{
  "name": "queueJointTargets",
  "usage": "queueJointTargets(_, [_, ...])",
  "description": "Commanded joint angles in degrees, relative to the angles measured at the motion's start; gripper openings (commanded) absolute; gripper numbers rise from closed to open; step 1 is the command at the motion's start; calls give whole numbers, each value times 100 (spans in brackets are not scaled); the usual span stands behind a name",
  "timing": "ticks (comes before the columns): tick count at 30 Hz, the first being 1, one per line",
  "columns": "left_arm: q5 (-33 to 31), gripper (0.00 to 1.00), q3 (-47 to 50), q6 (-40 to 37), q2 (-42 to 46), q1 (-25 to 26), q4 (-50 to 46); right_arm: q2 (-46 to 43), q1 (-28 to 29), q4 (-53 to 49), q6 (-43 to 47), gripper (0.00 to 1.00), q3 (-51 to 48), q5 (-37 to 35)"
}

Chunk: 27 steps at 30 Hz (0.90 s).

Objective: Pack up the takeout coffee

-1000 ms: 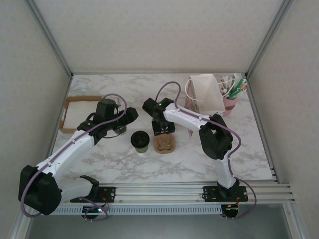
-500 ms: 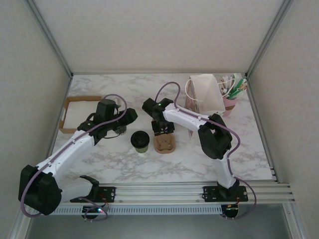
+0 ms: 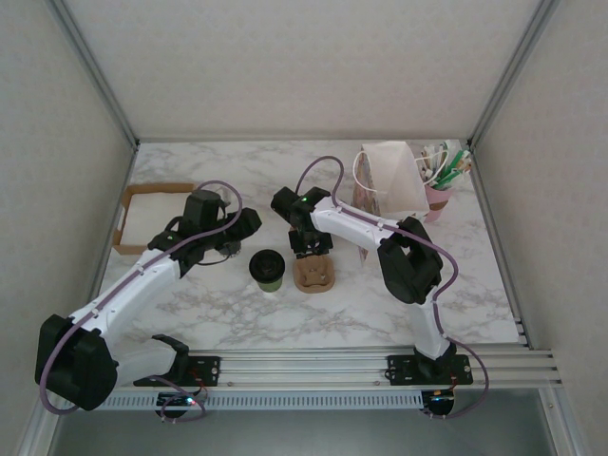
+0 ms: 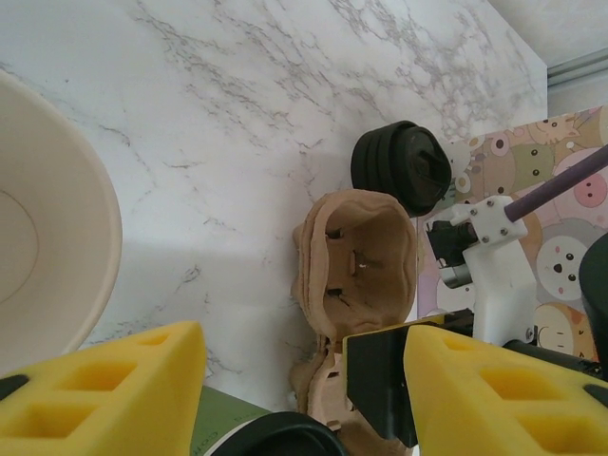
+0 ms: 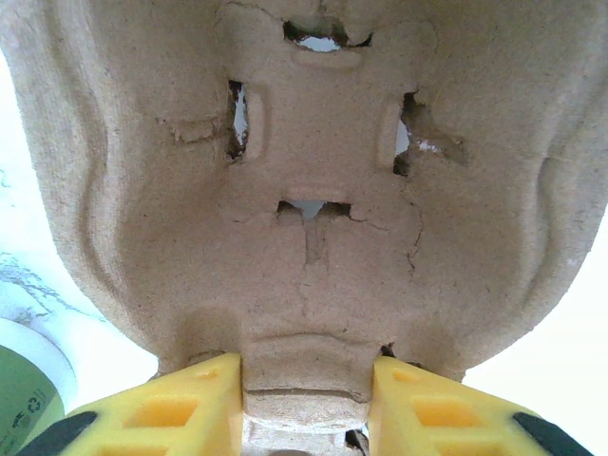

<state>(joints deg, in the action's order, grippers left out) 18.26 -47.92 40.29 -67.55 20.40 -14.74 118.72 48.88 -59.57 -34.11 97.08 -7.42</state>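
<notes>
1. Green paper coffee cup (image 3: 267, 271) with a black lid stands upright on the marble table (image 3: 237, 313). It is just left of the brown pulp carrier (image 3: 312, 275) and not in it.
2. Right gripper (image 5: 304, 404) is at the carrier's middle. Its yellow fingers (image 5: 161, 413) sit on either side of the bridge between the two wells, close against it; whether they pinch it I cannot tell.
3. Left gripper (image 4: 304, 366) hangs near the cup on its left, fingers apart and holding nothing.
4. Black lids (image 4: 401, 166) lie stacked beyond the carrier, beside a patterned paper bag (image 3: 389, 176).
5. Cream-lined open cup (image 4: 38, 247) sits at the left of the left wrist view.
</notes>
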Motion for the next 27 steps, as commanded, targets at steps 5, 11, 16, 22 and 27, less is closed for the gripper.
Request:
queueJointTargets(5, [43,57,55,13,32,-49,132,-291,-38,-155,-2,33,154,-14])
queueJointTargets(11, [56,56,55,14,7,-45,158,-392,-37,-160,18,32,172,3])
queueJointTargets(16, [62,56,55,14,-8,-45,167,-466,-38,-173,45,32,204,26])
queueJointTargets(22, [63,55,36,14,20,-49,180,-805,-37,-195,134,32,252,88])
queueJointTargets(27, [15,55,-6,16,165,-48,221,-1280,-31,-139,325,33,320,302])
